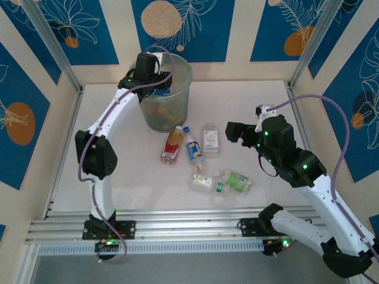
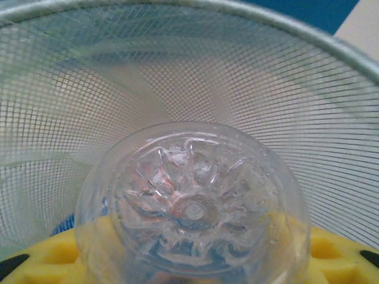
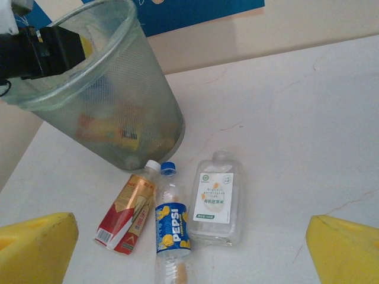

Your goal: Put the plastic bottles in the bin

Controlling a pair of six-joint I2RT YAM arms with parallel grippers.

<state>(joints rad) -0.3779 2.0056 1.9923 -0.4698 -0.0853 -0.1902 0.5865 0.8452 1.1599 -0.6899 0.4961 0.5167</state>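
Up at the surface's [image 1: 237,100] 12 o'clock, the left jaws grasp a clear bottle [image 2: 192,204], base toward their camera, over the mouth of the mesh bin [image 1: 180,100], where other bottles [image 3: 112,133] show through the wall. At the bin's 6 o'clock lie a red-labelled bottle [image 1: 171,147], a Pepsi bottle [image 1: 192,148] and a flat white-labelled bottle [image 1: 210,140] side by side, with a pale bottle [image 1: 201,181] and a green-labelled bottle [image 1: 238,180] at their 5 o'clock. The right jaws stand released at 3 o'clock of that row.
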